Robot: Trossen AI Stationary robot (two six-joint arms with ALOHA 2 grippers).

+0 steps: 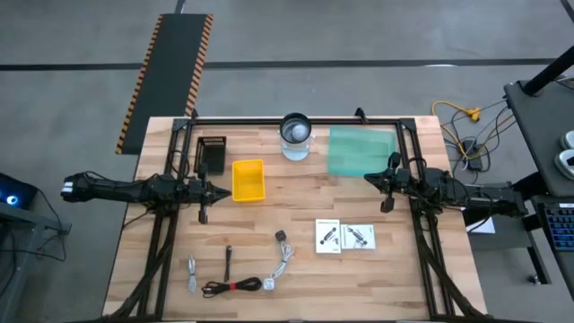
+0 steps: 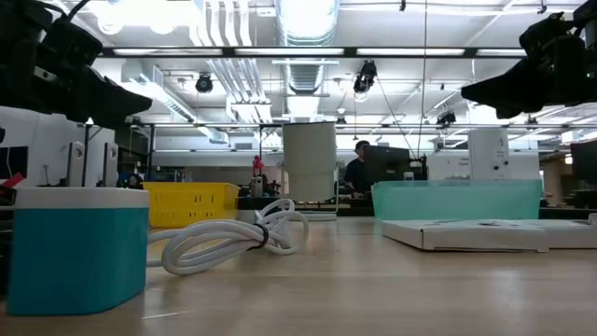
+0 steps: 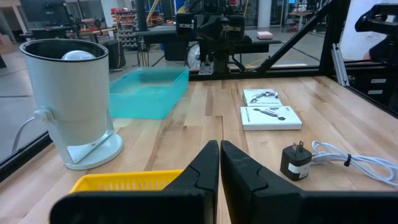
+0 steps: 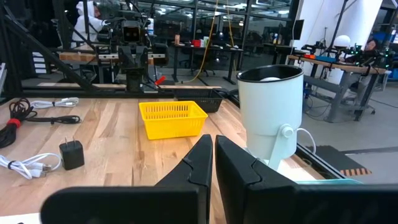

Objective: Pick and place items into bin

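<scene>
White square cards (image 1: 328,237) (image 1: 359,236) printed with dark parts lay side by side on the wooden tabletop (image 1: 404,287) toward its front edge, right of centre; left of them a white cable with a black plug (image 1: 283,253) curled, then a black cable coil with red tie (image 1: 231,287), a small black stick (image 1: 227,261) and a thin grey cable (image 1: 192,274) near the front left corner. Only the low view showed a teal-and-white block (image 2: 76,246) close to its lens. The yellow bin (image 1: 248,179) sat left of centre and looked empty in the right wrist view; a teal tray (image 1: 360,151) lay by the back edge, its inside not readable. A white cylinder on a stand (image 1: 296,135) stood between them. The left gripper (image 1: 204,210) hung beside the yellow bin, jaws clenched on nothing; the right gripper (image 1: 388,199) hung by the teal tray, likewise closed.
</scene>
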